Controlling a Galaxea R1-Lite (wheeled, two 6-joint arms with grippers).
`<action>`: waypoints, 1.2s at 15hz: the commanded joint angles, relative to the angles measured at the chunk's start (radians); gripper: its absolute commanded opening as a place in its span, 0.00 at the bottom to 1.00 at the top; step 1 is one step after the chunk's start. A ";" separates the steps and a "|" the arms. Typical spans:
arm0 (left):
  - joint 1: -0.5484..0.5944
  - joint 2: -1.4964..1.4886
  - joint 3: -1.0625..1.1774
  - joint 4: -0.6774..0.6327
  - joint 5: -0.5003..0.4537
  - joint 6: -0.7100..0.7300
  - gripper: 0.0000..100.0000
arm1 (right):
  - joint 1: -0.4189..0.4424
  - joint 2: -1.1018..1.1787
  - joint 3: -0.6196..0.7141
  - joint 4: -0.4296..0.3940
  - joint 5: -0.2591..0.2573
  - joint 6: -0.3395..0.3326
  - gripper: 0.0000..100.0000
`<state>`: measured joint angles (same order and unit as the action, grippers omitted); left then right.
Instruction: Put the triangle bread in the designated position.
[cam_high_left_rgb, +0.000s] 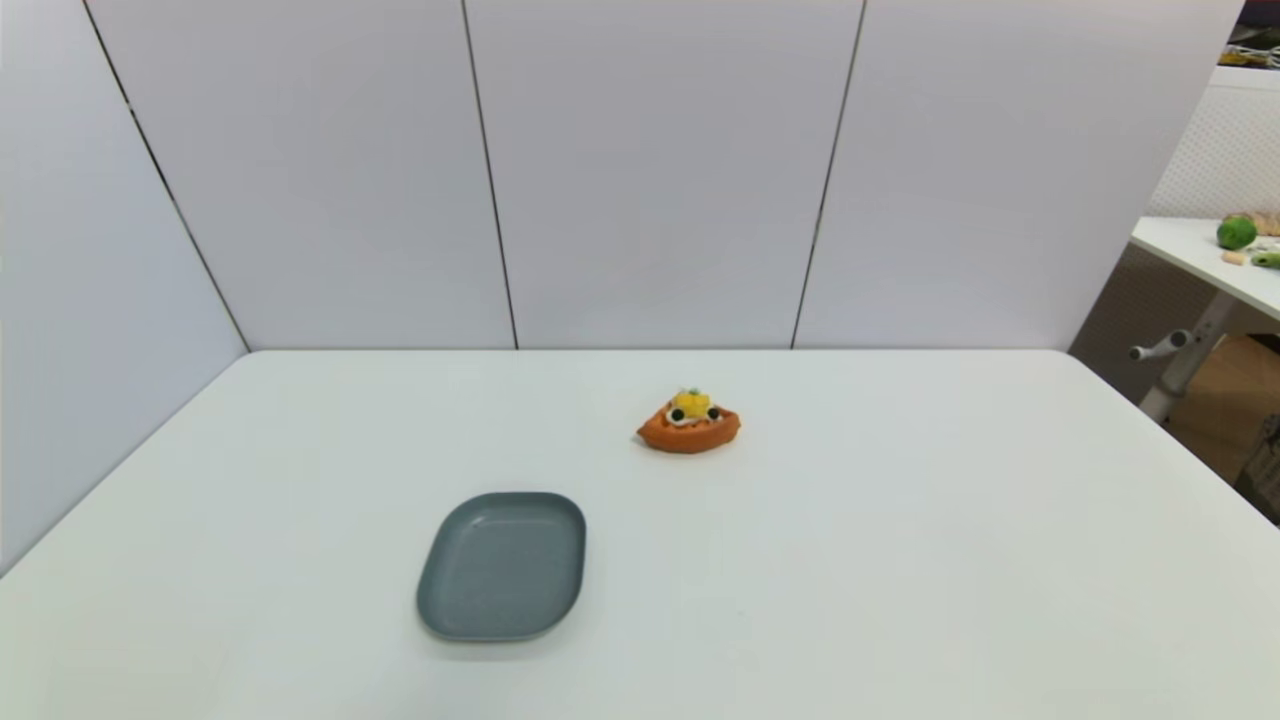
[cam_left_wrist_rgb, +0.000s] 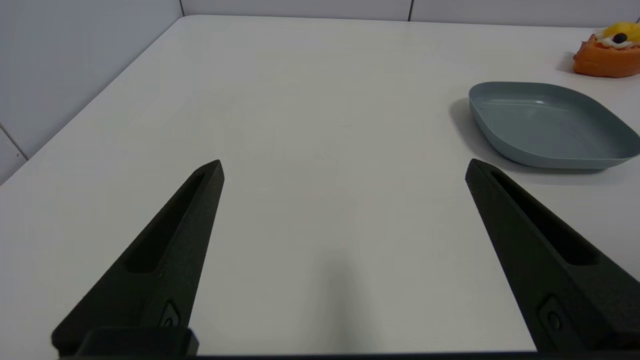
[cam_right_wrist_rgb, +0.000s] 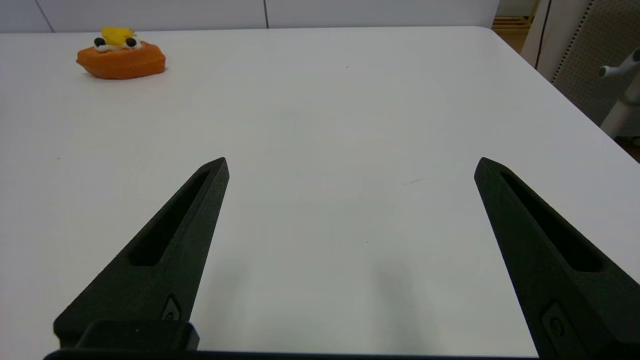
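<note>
White walls are standing behind a big white bench (cam_high_left_rgb: 900, 560). The triangle bread (cam_high_left_rgb: 689, 422) is sitting upright on the bare bench, toward the back and near the middle, with nothing touching it. A gray plate (cam_high_left_rgb: 503, 565) is lying closer to the robot and a little to the left of the bread, well apart from it, and nothing is lying in it. The left hand (cam_left_wrist_rgb: 344, 169) is hanging low over the bench with its two black fingers spread wide, holding nothing; the plate is near it and the bread is sitting farther off, past the plate. The right hand (cam_right_wrist_rgb: 351, 166) is also staying wide and holding nothing, and the bread is lying well away from it, ahead and off to its left.
</note>
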<state>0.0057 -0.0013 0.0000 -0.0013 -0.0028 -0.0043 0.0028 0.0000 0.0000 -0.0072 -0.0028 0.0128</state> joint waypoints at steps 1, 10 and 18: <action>0.000 0.001 0.000 0.000 0.000 0.000 1.00 | 0.000 0.000 0.002 0.000 0.000 0.000 1.00; -0.001 0.165 -0.080 -0.011 0.001 -0.003 1.00 | 0.000 0.002 0.002 0.000 0.000 0.000 1.00; -0.201 1.086 -0.790 -0.014 -0.249 0.360 1.00 | 0.000 0.002 0.002 0.000 0.000 0.000 1.00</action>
<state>-0.0619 0.6277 -0.4632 -0.0119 -0.1264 0.1562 0.0028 0.0000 0.0000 -0.0070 -0.0028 0.0119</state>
